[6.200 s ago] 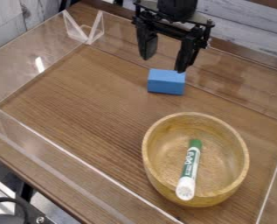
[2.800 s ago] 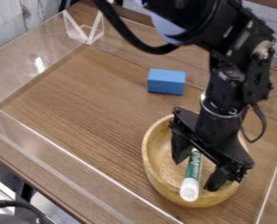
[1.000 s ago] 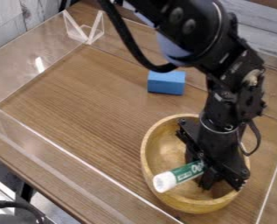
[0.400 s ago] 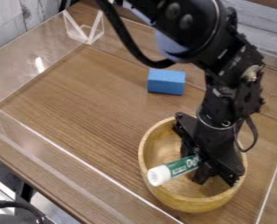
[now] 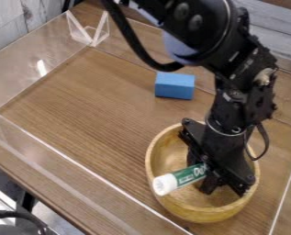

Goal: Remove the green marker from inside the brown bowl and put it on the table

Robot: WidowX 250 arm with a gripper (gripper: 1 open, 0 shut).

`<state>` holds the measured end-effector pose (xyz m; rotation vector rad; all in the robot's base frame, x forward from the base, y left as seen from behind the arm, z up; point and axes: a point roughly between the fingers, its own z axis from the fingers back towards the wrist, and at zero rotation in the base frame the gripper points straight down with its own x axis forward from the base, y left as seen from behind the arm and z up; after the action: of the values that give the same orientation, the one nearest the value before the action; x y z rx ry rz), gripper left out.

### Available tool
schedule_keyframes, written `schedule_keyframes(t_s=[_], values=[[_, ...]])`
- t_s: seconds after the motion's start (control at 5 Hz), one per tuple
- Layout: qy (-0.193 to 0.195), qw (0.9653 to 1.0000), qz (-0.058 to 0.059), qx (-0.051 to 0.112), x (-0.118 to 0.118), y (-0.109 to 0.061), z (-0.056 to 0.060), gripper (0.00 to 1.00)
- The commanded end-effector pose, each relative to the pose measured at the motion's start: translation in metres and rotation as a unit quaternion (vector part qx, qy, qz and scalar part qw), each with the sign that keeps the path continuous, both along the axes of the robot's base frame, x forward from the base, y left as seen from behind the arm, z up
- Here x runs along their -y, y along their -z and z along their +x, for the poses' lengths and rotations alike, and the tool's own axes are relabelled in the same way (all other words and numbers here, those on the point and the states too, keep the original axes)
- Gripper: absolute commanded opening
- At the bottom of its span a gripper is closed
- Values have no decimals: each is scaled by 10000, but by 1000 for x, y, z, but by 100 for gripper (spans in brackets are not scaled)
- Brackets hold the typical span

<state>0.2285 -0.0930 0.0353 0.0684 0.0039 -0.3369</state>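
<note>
While inside the brown bowl [image 5: 166, 197], the gripper [image 5: 217, 174] clamps the green marker [image 5: 184, 176].

Green marker in the brown bowl, on the table

The green marker [image 5: 184, 175], green-barrelled with white lettering and a white cap end pointing left, lies tilted inside the brown bowl [image 5: 162, 153]. That bowl is wide, shallow, of light tan wood, and sits near the right front of the wood-grain table [image 5: 86, 101].

Single raised view, angled down across table [image 5: 86, 101], fairly near
</note>
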Motion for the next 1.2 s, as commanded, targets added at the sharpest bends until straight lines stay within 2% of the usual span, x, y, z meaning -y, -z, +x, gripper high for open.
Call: schedule_keyframes(t_s=[0.0, 1.0], values=[[-76, 9990, -174, 400, 4, -21, 14, 0], [-208, 9980, -292, 529, 3, -24, 16, 0]])
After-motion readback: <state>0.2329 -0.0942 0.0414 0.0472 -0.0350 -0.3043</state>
